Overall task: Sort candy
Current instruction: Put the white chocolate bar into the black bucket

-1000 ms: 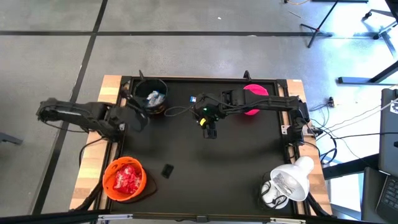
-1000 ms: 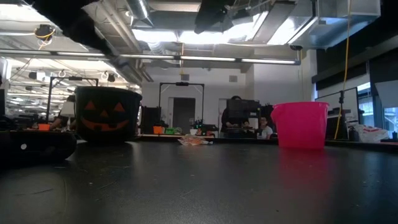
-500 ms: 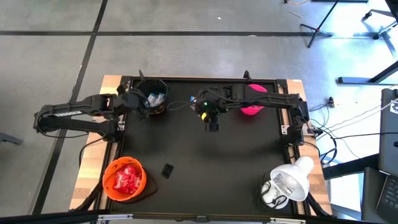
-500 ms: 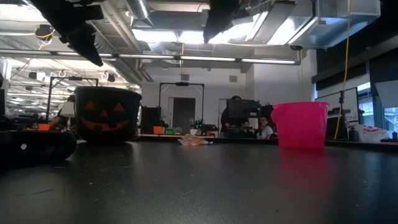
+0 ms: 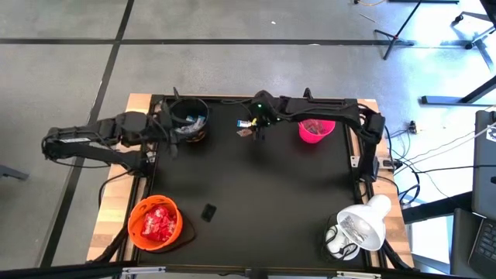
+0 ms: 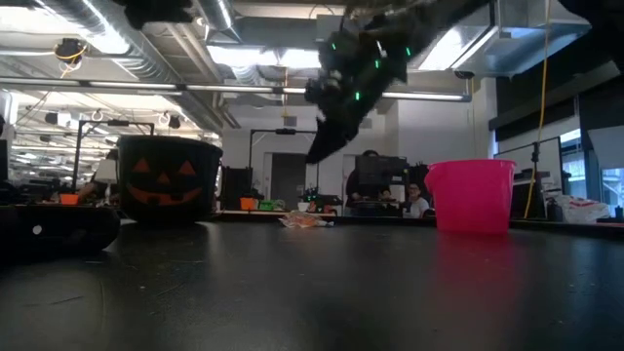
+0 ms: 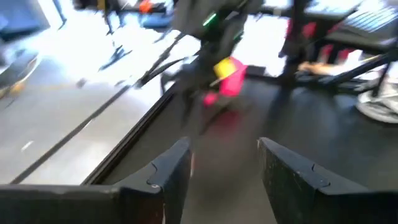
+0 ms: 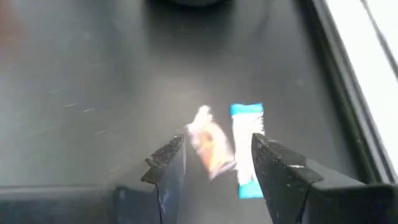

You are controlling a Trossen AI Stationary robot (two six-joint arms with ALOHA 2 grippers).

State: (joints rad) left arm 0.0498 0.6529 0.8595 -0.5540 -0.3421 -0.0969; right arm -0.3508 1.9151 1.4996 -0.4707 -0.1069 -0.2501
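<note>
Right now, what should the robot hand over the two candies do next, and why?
Probably lower the right hand and close on the pale-wrapped candy. Its fingers are open with that candy between them, not yet gripped. The blue-and-white candy lies right beside it, so it should go down carefully to take only one.

The left arm's dark two-finger gripper [image 5: 172,133] sits toward ten o'clock on the table in the high view, at the end of an arm reaching in level from nine o'clock. In its wrist view the two dark fingers [image 7: 168,171] stand apart with nothing between them. The right arm's dark two-finger gripper [image 5: 256,126] hangs near twelve o'clock, its arm stretched along the far edge from two o'clock. Its fingers [image 8: 166,163] are spread, pointing down at the tabletop, and grip nothing.
</note>
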